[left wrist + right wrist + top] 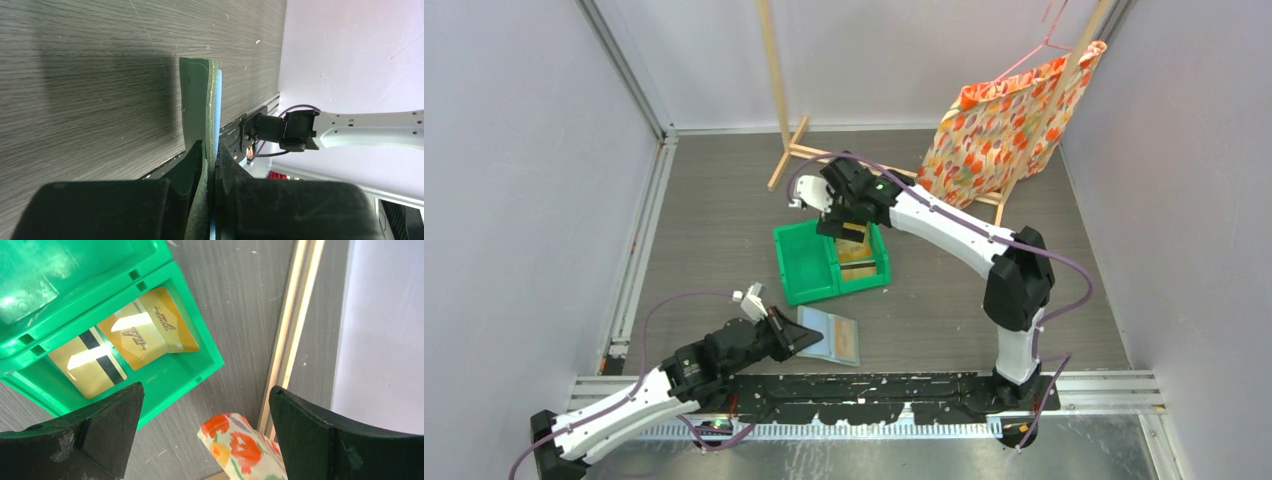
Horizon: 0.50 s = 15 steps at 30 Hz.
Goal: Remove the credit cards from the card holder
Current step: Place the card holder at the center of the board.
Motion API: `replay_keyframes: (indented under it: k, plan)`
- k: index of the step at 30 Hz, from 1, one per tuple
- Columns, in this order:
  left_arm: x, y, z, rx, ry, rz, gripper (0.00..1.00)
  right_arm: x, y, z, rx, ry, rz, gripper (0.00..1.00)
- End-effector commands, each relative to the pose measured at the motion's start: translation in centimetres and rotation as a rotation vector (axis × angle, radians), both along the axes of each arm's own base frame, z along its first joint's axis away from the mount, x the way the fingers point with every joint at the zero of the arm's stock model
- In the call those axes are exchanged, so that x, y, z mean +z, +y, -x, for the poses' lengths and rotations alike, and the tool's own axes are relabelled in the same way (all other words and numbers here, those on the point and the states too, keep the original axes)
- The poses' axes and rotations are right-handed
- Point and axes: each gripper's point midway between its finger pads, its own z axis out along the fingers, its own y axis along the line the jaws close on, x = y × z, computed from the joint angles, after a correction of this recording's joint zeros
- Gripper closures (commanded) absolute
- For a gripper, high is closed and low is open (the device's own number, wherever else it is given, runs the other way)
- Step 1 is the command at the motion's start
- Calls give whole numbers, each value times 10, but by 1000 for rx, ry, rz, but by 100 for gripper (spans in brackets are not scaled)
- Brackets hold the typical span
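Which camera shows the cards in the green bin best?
Right wrist: the credit cards lie unobstructed in the green bin. Top external shows them small, partly under the right pincer. Left wrist misses the bin.

The top external view looks steeply down from above and behind the arm bases, which line the bottom of the frame; it stands far enough back to take in the whole table (pixel 724 230) and three walls; the left wrist view is rolled sideways and very near, the left gripper (pixel 210 160) filling its bottom edge and the card holder (pixel 196 110) edge-on at centre, the same holder the overhead shows at lower centre; the right wrist view looks down past the right gripper (pixel 204 395) onto the green bin (pixel 170 382) at upper left and the floral bag (pixel 239 442) at bottom centre, both shared with the overhead.
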Motion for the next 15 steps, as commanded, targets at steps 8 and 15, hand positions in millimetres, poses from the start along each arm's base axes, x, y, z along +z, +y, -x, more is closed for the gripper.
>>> replay_keyframes:
  k: [8, 15]
  plan:
    - [10, -17, -10, -28, -82, 25, 99, 69, -31, 32, -505, 16, -464, 0]
    - [-3, -16, -22, 16, -72, -82, 100, 63, -62, 83, -631, 96, -719, 0]
